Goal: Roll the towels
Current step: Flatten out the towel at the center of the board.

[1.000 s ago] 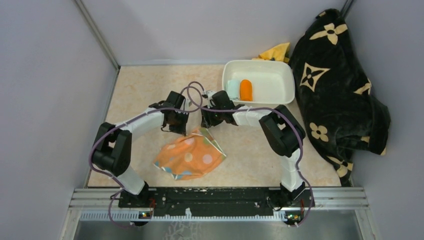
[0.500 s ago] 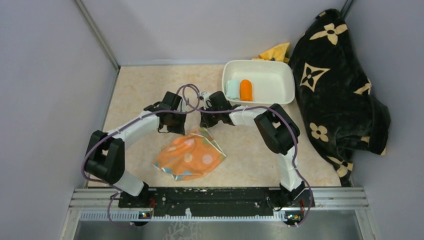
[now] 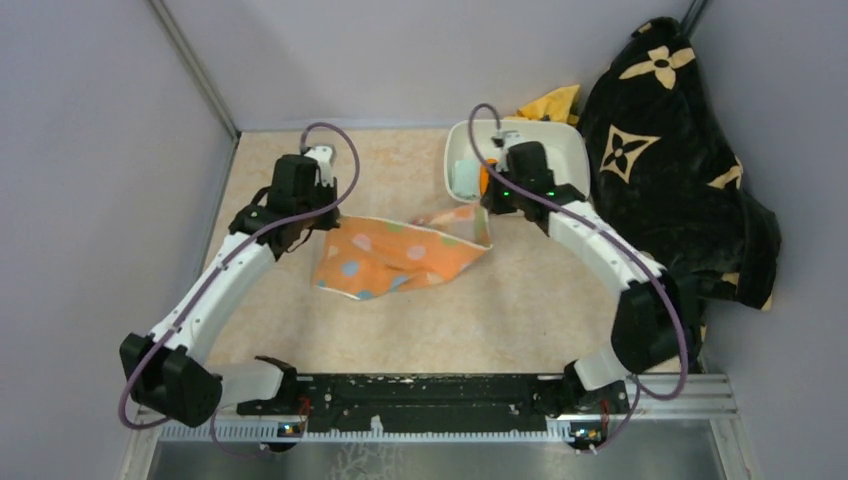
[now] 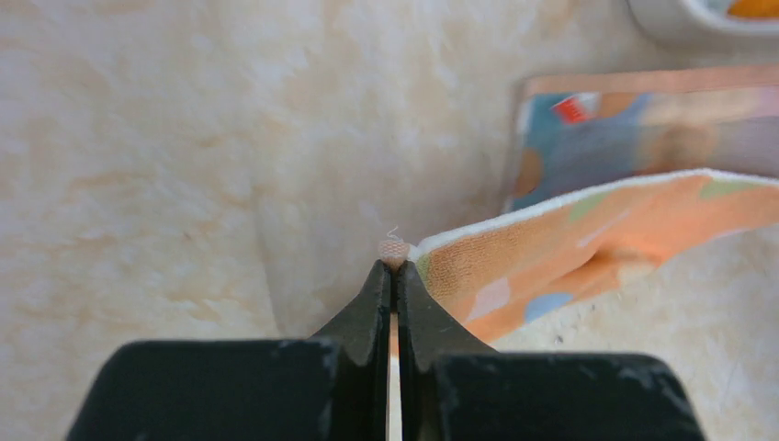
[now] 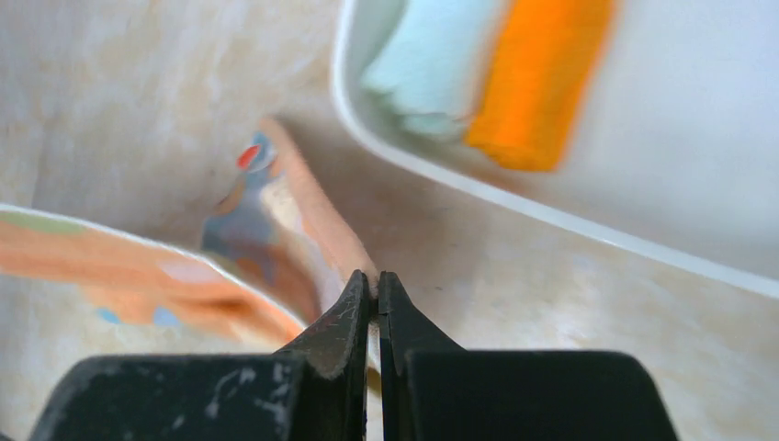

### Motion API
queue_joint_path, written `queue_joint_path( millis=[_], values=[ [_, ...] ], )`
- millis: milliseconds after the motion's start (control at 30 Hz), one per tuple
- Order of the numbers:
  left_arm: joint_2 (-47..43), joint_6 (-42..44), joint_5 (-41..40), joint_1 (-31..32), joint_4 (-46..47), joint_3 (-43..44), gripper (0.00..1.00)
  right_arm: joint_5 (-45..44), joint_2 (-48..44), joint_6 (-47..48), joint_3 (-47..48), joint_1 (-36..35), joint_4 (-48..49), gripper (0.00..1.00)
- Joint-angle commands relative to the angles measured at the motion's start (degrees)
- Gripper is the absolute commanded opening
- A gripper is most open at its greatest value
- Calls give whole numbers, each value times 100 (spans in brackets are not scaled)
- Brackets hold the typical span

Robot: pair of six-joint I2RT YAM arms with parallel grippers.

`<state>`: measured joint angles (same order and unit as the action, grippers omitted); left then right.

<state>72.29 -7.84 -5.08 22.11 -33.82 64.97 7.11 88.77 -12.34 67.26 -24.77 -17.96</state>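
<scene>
The orange towel with pastel polka dots [image 3: 400, 250] hangs stretched in a band between my two grippers, its lower edge resting on the table. My left gripper [image 3: 318, 220] is shut on its left corner; the left wrist view shows the tips [image 4: 393, 268] pinching that corner of the cloth [image 4: 588, 230]. At the other end my right gripper [image 3: 487, 213] is shut on the right corner, its tips [image 5: 374, 280] clamped on the cloth's edge [image 5: 303, 230]. A rolled mint green towel [image 5: 427, 60] and a rolled orange towel [image 5: 542, 73] lie side by side in the white tub [image 5: 551, 216].
The white tub [image 3: 560, 160] stands at the back right, just behind my right wrist. A big black blanket with tan flowers [image 3: 680, 180] is heaped along the right wall. A yellow cloth [image 3: 555, 103] pokes out behind the tub. Walls close the left and back sides.
The right gripper has shut on the towel's corner. Both arms have moved apart and toward the back, pulling the crumpled towel out into a long stretched band.
</scene>
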Motion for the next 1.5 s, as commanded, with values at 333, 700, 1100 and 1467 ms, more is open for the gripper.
queue_joint_path(
  millis=[333, 700, 1100, 1467],
  values=[
    [-1158, 695, -1484, -322, 1879, 192, 0, -1730, -2428, -498, 689, 1091, -2271, 0],
    [-3527, -2327, -1184, -322, 461, -2694, 2, -1659, -4746, -1943, -2008, 1112, -2780, 0],
    [-5908, -4408, -1319, -323, -1523, -2737, 54, -1703, -5994, -3103, -2061, 1098, -4391, 46],
    [-2148, -2737, 488, -321, 238, -2575, 64, -847, -4167, -2191, -2524, 1105, -2181, 48]
  ],
)
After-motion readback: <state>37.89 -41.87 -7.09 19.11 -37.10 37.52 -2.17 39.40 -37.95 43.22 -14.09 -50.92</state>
